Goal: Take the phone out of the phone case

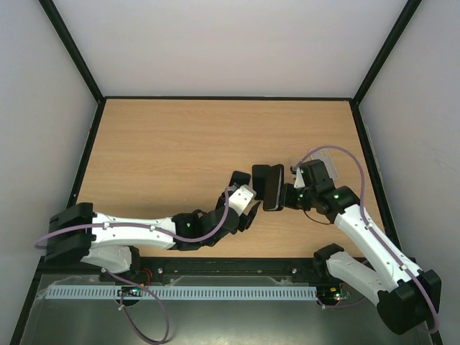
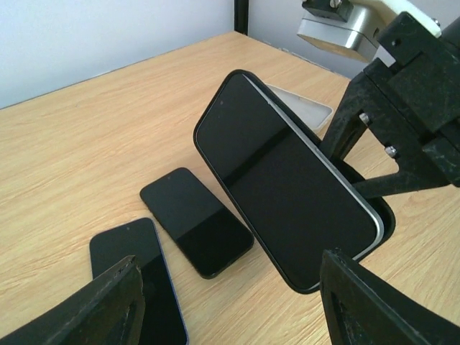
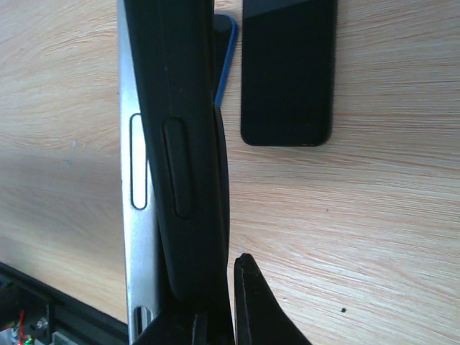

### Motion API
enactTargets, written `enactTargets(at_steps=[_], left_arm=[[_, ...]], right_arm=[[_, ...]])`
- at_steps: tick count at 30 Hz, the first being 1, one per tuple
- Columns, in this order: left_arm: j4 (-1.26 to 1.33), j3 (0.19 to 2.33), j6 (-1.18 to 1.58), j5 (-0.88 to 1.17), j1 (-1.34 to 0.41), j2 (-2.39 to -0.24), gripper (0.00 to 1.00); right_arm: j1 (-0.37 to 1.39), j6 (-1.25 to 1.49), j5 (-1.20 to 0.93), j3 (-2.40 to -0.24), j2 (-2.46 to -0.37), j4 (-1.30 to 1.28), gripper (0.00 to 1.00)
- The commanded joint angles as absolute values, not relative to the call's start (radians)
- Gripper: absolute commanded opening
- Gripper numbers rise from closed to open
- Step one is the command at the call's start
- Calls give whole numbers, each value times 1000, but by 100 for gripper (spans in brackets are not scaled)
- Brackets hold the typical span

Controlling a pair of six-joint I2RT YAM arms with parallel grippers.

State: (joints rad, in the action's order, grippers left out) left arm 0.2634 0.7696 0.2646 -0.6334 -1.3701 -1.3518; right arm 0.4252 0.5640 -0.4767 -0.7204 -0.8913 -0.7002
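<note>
Matte black phone case, silver-edged glossy phone, woodgrain table

- Table: pale wood grain, smooth, matt.
- Phone: glossy black glass face, silvery metal edge.
- Phone case: matt black, looks like soft plastic.
- Loose phone: glossy black screen.
- Blue-edged phone: glossy black screen.

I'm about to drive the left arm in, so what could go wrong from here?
1. The right pincer alone holds the phone case above the table. One silver edge of the phone is out of the case, so if it pops free it may fall.
2. Two spare phones lie on the table nearby and could be struck.
3. The left pincer is open and holds nothing, and it might slip when it closes on glossy glass.
</note>
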Motion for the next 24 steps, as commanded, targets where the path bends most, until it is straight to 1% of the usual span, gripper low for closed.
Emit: enactTargets(at_steps=[1, 6, 14, 20, 24], left_arm=[[346, 753, 262, -617, -1380, -1378, 67], [391, 750, 248, -580, -1382, -1428, 66], [488, 736, 193, -496, -1382, -1505, 64], [521, 759, 153, -525, -1381, -1598, 61], [562, 754, 145, -570, -1380, -1650, 64]], right_arm=[[422, 556, -406, -705, -895, -679, 2], [420, 566, -426, -674, -930, -667, 2], [419, 552, -411, -709, -1039, -656, 2], [417, 557, -417, -712, -1081, -636, 2], [403, 549, -405, -709, -1106, -626, 2]])
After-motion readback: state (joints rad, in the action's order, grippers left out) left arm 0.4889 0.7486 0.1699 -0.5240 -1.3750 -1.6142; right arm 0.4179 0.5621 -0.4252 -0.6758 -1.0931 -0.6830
